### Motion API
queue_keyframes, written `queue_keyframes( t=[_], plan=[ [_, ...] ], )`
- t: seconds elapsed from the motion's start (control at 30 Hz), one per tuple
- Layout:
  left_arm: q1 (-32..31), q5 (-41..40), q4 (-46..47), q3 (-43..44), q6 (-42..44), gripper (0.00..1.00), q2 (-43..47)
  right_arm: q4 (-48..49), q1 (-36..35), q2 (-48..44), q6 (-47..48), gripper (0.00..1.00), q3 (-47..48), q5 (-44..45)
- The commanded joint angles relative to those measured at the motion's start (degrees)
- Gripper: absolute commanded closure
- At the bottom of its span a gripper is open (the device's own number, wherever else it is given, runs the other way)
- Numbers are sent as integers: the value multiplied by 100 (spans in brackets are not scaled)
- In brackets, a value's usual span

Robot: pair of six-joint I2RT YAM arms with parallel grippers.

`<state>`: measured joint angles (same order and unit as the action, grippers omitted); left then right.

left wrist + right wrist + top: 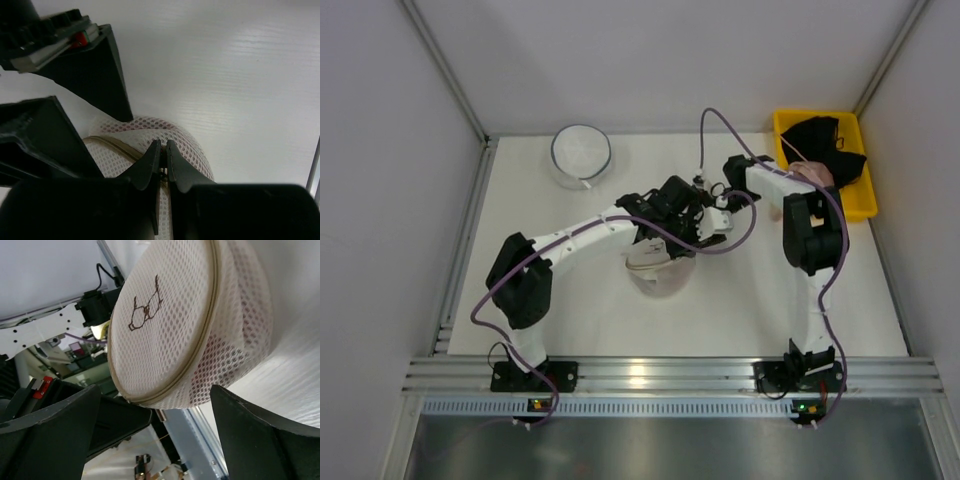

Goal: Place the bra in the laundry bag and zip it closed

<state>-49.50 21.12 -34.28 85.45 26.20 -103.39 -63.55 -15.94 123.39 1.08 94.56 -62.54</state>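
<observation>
left gripper [161, 152] jaws pinched shut on the rim of the laundry bag [165, 315]. right gripper [155, 390] jaws wide apart, empty; the bag stands on edge at their twelve o'clock, rim running one to seven. a reddish tint inside the mesh is probably the bra [220, 365].

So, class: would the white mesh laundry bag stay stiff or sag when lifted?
The laundry bag likely keeps its round face: a pale rim edges it. Its mesh wall looks soft, so probably dents. Probably light: thin see-through netting.
</observation>
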Motion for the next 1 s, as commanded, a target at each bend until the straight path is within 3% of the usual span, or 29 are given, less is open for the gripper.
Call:
queue_keyframes(
  t=[0.0,0.03,0.1,0.13,0.2,0.23,0.5,0.73,0.83,0.9,0.93,0.97],
  plan=[
    [-16,58,106,480,-36,100,-198,-140,-75,-386,15,9,-254,-425],
    [-16,85,106,534,-18,100,-225,-140,-128,-343,6,11,-219,-443],
    [-25,102,106,613,43,100,-304,-132,-285,-202,6,27,-88,-566],
    [-25,102,106,674,52,100,-313,-114,-321,-115,-20,53,-35,-609],
    [-16,85,106,701,105,100,-322,-44,-357,-44,-73,79,140,-654],
    [-25,102,97,701,114,100,-322,-17,-339,-17,-64,100,237,-610],
    [-87,533,-148,-212,447,100,336,-246,29,966,428,100,1791,-206],
    [-95,700,-536,-1302,720,100,1014,88,74,1275,340,100,2286,-170],
    [-95,604,-527,-1313,712,100,1059,176,65,1196,252,99,2374,-179],
    [-87,420,-518,-1023,493,100,778,202,30,1091,208,78,2365,-144],
    [-87,384,-527,-595,292,100,638,185,21,995,200,53,2374,-92],
    [-87,366,-536,-391,203,100,358,159,30,941,182,45,2365,-39]
  ],
)
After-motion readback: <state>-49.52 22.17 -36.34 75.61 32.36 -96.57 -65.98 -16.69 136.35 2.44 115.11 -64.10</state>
